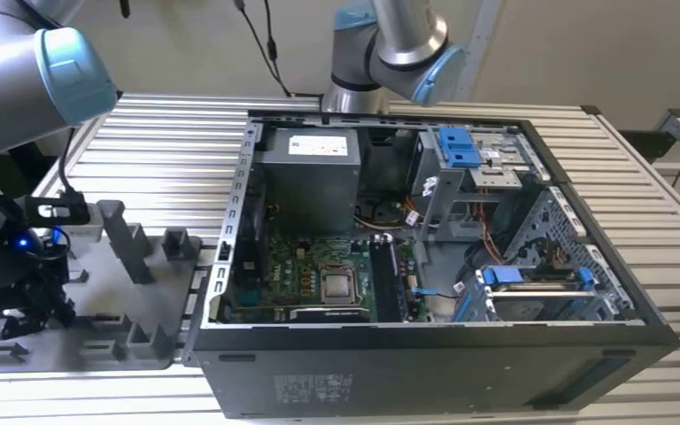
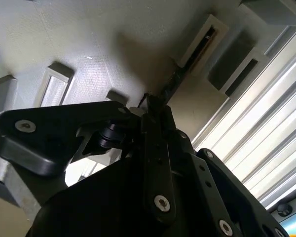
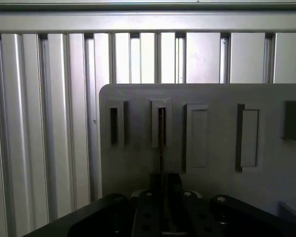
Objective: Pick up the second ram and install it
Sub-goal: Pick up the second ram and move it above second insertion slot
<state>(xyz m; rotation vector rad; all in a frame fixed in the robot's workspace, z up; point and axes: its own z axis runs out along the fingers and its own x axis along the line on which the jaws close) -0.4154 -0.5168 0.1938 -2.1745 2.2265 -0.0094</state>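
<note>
In both wrist views my gripper (image 3: 162, 183) (image 2: 151, 107) stands with its black fingers together on a thin dark stick seen edge-on, the second ram (image 3: 161, 143) (image 2: 173, 83). The ram runs from the fingertips into a narrow raised slot (image 3: 161, 112) (image 2: 203, 38) of the grey fixture plate (image 3: 212, 197). In the exterior view the gripper (image 1: 15, 319) hangs low over the fixture plate (image 1: 92, 350) at that view's left, beside the open computer case (image 1: 435, 363). The motherboard (image 1: 316, 270) with its long black slots (image 1: 385, 282) lies inside the case.
Grey fixture blocks (image 1: 121, 239) stand upright on the plate near the gripper. Other pockets (image 3: 196, 137) flank the ram's slot. A second arm (image 1: 388, 44) stands behind the case. Everything rests on a ribbed aluminium table (image 1: 163, 150).
</note>
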